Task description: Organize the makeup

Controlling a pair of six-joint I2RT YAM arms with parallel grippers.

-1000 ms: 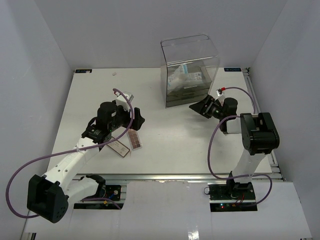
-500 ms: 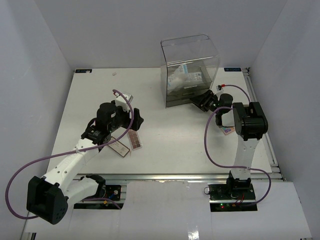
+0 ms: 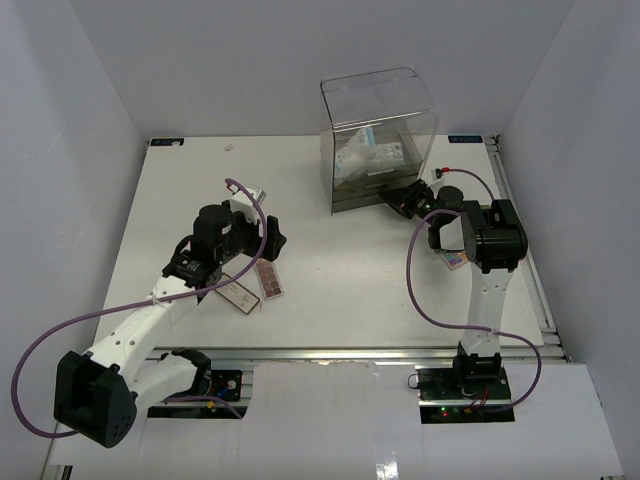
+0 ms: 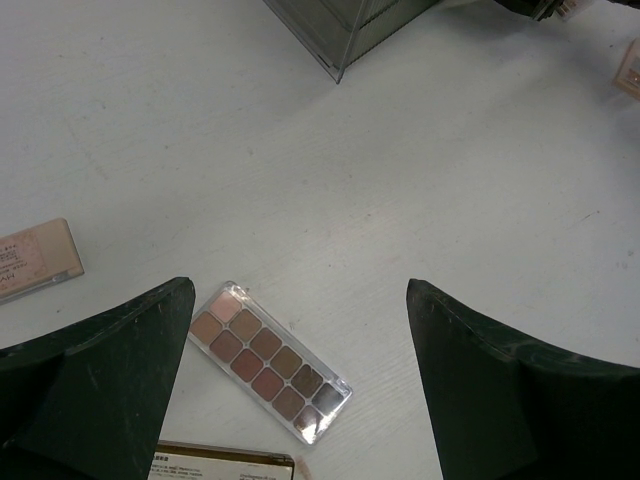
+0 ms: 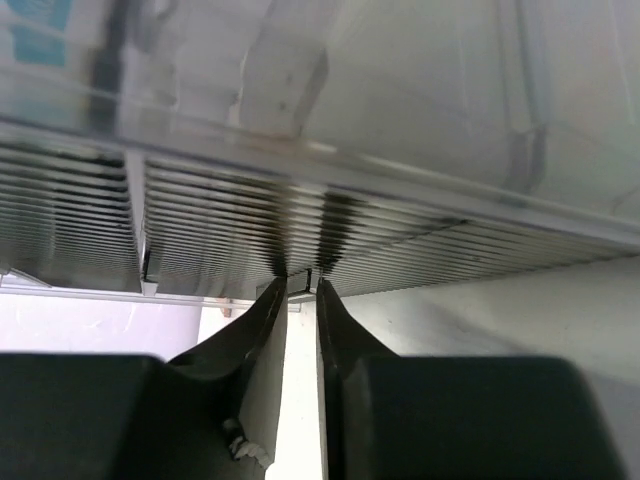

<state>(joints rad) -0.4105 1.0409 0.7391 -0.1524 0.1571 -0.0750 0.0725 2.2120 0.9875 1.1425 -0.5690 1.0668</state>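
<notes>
- Clear acrylic drawer box (image 3: 380, 120) stands at the far side of the table (image 3: 330, 250), right in front of the right gripper (image 5: 302, 282). Its fingers are drawn narrow, tips at the ribbed drawer front. Whether they pinch anything cannot be told.
- White-blue sachets (image 3: 362, 155) lie inside the box; their count is blurred.
- At least 5 flat pieces lie on the table: 1 brown palette (image 4: 268, 362) of 12 pans, 1 gold-edged case (image 4: 225, 467) just beside it, 1 pink case (image 4: 35, 258), and 2 pieces near the right arm.
- Left gripper (image 4: 300, 290) hangs spread wide above the brown palette, holding nothing.
</notes>
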